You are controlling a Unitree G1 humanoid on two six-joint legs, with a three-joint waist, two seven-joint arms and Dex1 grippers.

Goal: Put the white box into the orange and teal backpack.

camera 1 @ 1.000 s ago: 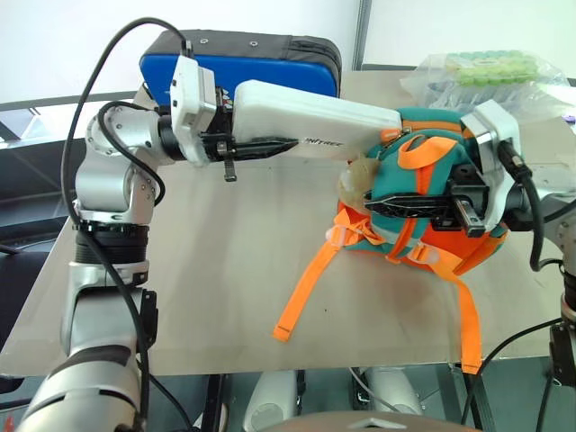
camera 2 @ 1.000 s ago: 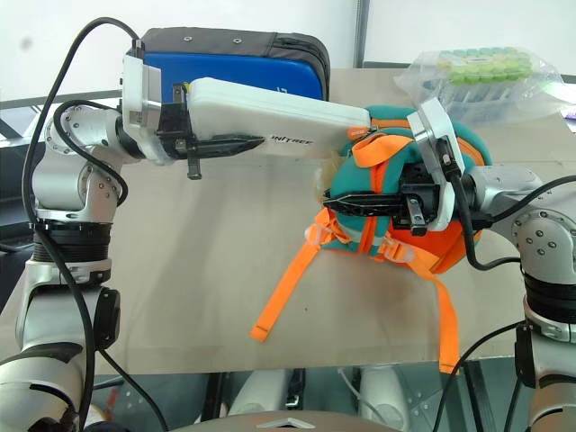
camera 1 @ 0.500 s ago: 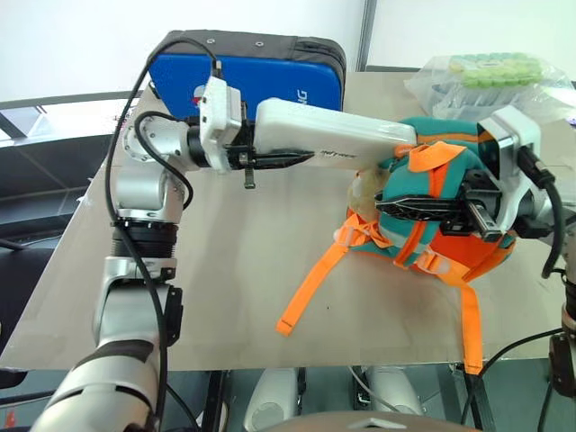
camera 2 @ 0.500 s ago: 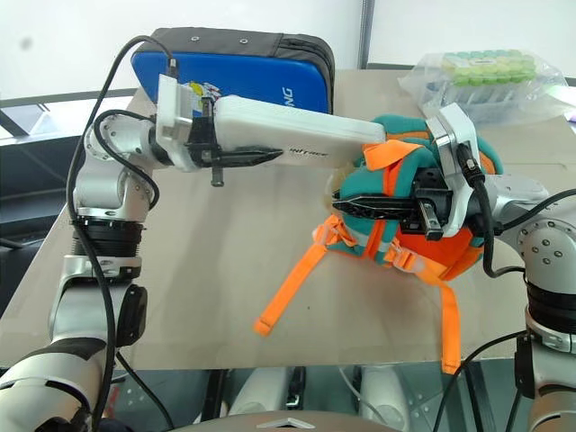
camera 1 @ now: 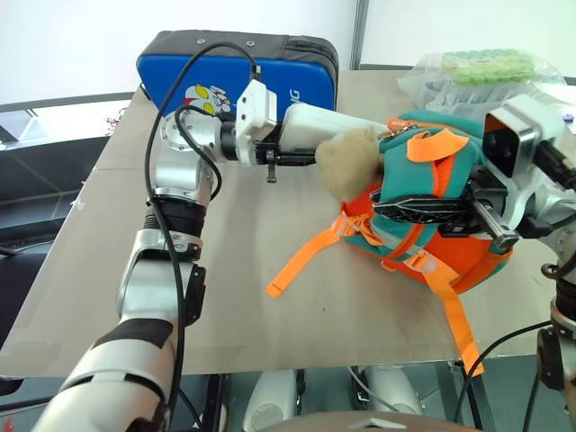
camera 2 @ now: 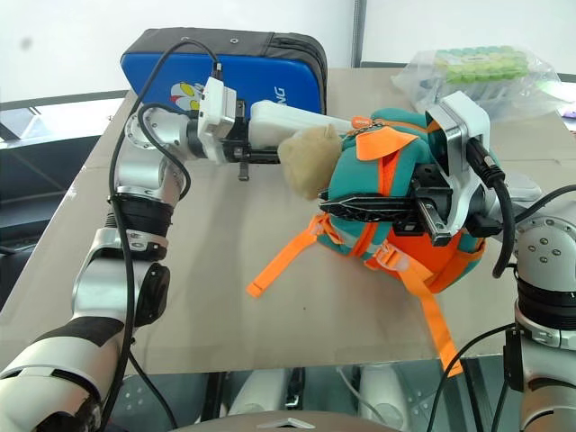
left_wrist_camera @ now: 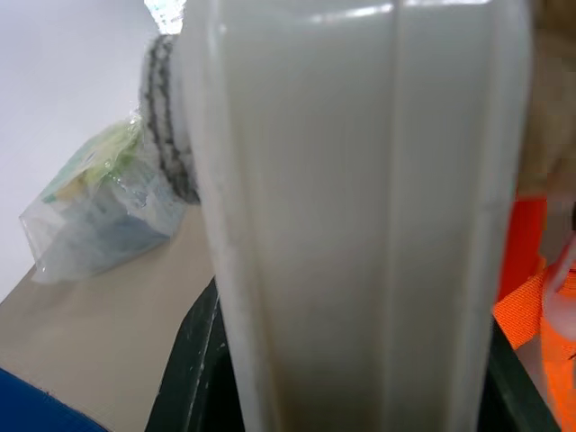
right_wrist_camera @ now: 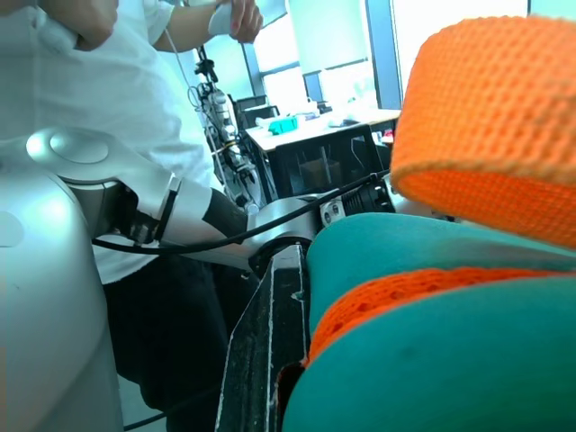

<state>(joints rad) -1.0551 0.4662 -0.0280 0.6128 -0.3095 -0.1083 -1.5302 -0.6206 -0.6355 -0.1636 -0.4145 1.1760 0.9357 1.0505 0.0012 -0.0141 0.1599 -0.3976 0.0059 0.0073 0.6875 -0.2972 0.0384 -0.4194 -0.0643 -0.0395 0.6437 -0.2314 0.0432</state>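
My left gripper (camera 1: 297, 148) is shut on the near end of the white box (camera 1: 317, 124), holding it level above the table. The box's far end disappears behind a tan plush toy (camera 1: 346, 162) at the mouth of the orange and teal backpack (camera 1: 432, 180). How deep it reaches is hidden. The box fills the left wrist view (left_wrist_camera: 360, 225). My right gripper (camera 1: 382, 209) is shut on the backpack's front edge, holding the bag tilted up off the table. Orange straps (camera 1: 306, 265) trail toward the front edge.
A blue cartoon-print case (camera 1: 207, 76) stands at the back of the table (camera 1: 270, 333), just behind my left arm. A clear bag of green-lidded tubes (camera 1: 486, 72) lies at the back right. A person in a white shirt (right_wrist_camera: 90, 90) stands beside me.
My left gripper has carried the white box to the right, and its far end has gone behind the plush toy into the backpack. The backpack has been tipped more upright.
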